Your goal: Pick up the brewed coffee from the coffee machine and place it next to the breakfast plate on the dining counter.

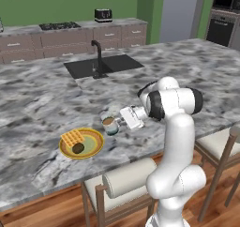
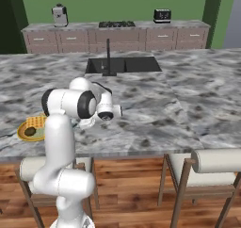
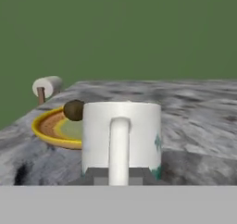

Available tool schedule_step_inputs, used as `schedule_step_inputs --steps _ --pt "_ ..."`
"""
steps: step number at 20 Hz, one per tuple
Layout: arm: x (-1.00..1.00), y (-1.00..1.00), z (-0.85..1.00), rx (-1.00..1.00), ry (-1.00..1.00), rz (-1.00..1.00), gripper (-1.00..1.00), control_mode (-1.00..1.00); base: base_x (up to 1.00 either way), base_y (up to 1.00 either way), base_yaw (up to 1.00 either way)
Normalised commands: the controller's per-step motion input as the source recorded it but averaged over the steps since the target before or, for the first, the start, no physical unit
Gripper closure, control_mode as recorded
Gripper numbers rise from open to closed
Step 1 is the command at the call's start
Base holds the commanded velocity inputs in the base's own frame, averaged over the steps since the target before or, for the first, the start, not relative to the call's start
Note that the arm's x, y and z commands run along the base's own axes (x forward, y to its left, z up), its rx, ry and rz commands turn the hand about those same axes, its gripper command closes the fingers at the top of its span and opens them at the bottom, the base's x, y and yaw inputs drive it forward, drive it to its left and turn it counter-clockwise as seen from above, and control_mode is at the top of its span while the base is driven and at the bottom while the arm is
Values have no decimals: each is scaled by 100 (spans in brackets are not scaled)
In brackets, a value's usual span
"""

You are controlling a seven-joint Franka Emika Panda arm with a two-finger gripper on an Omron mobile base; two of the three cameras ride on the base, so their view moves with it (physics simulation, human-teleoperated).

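You've got the white mug of brown coffee on the veined marble dining counter, just right of the round yellow plate with its square waffle. Gripper is clamped tight on the mug's handle.

Black toaster beside stovetop on rear worktop, cushioned stools along island edge

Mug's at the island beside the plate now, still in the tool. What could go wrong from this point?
1. The mug is full of coffee and the tool is shut on its handle side; any tilt on release could spill onto the dining counter.
2. The breakfast plate lies close by; a sideways retreat might drag the mug into its rim.
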Motion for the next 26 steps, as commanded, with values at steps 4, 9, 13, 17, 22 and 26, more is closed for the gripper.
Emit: schedule_step_inputs --steps 4,9,13,17,22,26 --pt "32 9 -66 0 -3 12 100 -100 0 0 0" --pt "26 10 -52 0 -3 12 -100 -100 0 0 0" --pt "-3 0 16 0 -11 4 -100 -100 0 0 0" --pt "-17 0 50 0 -20 0 -100 -100 0 0 0" --pt "-18 -9 58 -1 -23 -2 -100 -100 0 0 0" --pt "-78 -35 82 -3 -19 -4 -100 -100 0 0 0"
